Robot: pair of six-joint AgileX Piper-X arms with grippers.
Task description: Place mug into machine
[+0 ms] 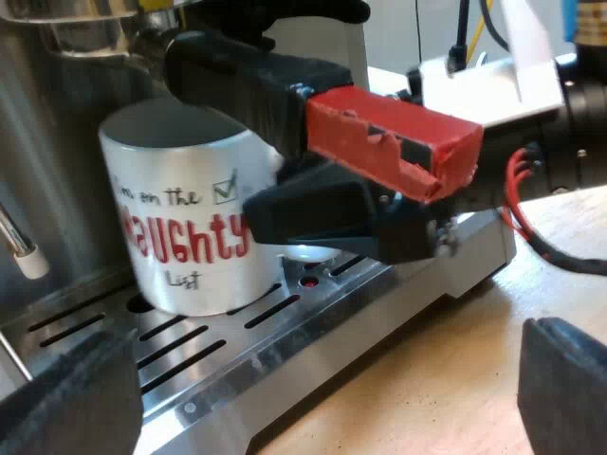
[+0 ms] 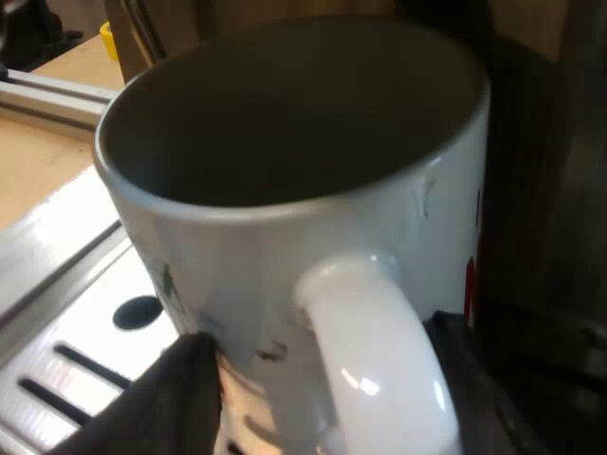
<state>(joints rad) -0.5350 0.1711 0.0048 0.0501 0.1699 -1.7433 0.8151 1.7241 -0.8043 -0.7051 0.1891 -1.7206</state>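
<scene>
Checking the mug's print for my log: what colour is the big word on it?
Red lettering on the white mug; the left wrist view shows it best.

The left gripper (image 1: pixel 313 389) is hovering with its two black fingers (image 1: pixel 66 403) standing wide apart and nothing between them. Just ahead of its fingertips, the right gripper (image 1: pixel 285 213) is pointing in roughly level, with its arm (image 1: pixel 583 123) extending out behind it. Seen from its own wrist, the right gripper (image 2: pixel 322 379) is holding its fingers (image 2: pixel 185 403) spread, not pressed together.
</scene>
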